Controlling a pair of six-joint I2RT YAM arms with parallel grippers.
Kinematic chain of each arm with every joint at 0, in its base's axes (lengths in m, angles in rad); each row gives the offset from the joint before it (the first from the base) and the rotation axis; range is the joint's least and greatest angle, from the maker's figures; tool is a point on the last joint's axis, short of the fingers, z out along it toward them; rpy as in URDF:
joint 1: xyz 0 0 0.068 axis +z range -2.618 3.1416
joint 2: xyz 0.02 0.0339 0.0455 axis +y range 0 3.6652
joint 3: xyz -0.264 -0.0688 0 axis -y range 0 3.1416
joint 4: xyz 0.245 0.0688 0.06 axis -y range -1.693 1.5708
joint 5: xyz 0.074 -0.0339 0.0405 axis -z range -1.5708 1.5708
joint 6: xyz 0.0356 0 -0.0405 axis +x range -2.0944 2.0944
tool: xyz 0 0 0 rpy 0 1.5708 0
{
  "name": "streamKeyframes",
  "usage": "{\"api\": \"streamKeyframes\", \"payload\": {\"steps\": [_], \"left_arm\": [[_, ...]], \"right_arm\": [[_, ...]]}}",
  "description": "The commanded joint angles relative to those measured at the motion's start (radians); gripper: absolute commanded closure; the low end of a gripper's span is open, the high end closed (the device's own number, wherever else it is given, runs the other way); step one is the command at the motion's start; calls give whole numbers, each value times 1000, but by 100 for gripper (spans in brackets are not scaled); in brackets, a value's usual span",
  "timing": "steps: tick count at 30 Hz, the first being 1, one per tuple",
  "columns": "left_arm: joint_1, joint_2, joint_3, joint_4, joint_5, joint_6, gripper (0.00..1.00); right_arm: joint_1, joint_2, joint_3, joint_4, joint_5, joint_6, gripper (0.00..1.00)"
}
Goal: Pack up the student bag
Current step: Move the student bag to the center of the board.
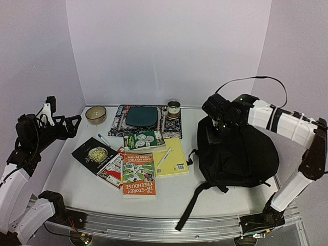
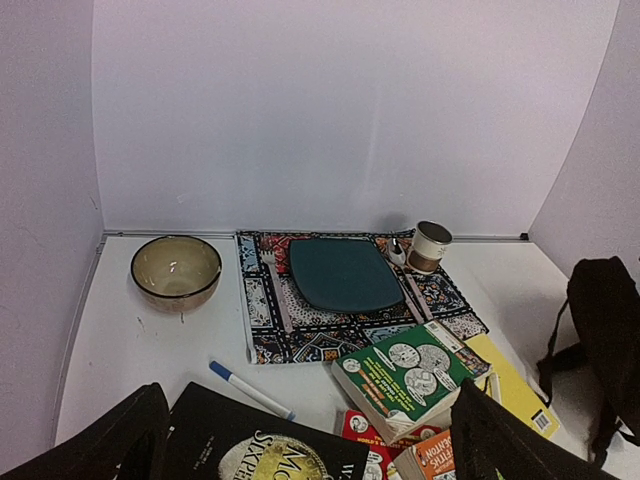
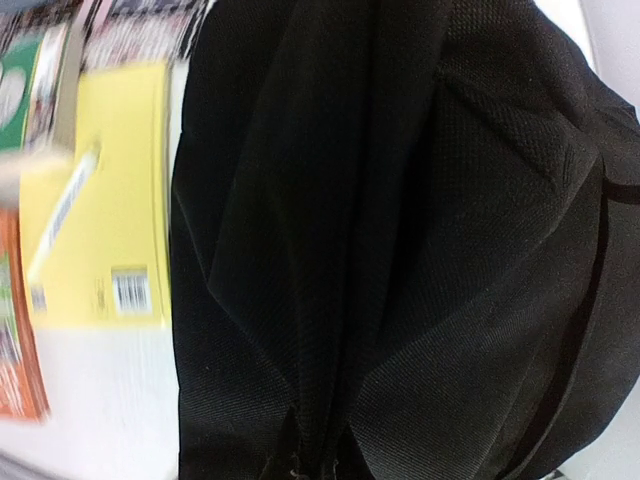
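Large soft black fabric backpack (image 3: 400, 250) fills the right wrist view, its top end toward the far wall. Right gripper (image 1: 221, 124), directly over that end and pressed together, seems to pinch its fabric. Left gripper (image 2: 310, 450), spread wide, hangs well apart to the left of the backpack, beyond the yellow paper notepad (image 1: 171, 159).

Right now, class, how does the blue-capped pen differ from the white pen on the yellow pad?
The blue-capped pen lies on the bare table; the white pen lies on the yellow notepad. The blue-capped pen has a blue end; the white pen looks all white. From above the two pens slant opposite ways. Both lie flat, with slim pale barrels.
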Motion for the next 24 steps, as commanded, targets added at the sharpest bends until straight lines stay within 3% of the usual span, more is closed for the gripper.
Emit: {"api": "streamKeyframes", "payload": {"steps": [1, 6, 12, 16, 19, 24], "left_arm": [[4, 7, 52, 8, -6, 0, 1], [4, 16, 54, 4, 0, 0, 1], [4, 18, 54, 3, 12, 3, 1], [4, 18, 54, 3, 18, 4, 1], [4, 13, 54, 2, 22, 4, 1], [4, 9, 54, 3, 41, 3, 1]], "right_arm": [[-88, 141, 175, 30, 125, 136, 100], [-174, 269, 308, 71, 249, 213, 100], [-261, 397, 420, 158, 254, 184, 97], [-286, 449, 468, 162, 182, 21, 68], [-296, 396, 399, 162, 99, -96, 47], [-297, 247, 188, 158, 10, -289, 27]]}}
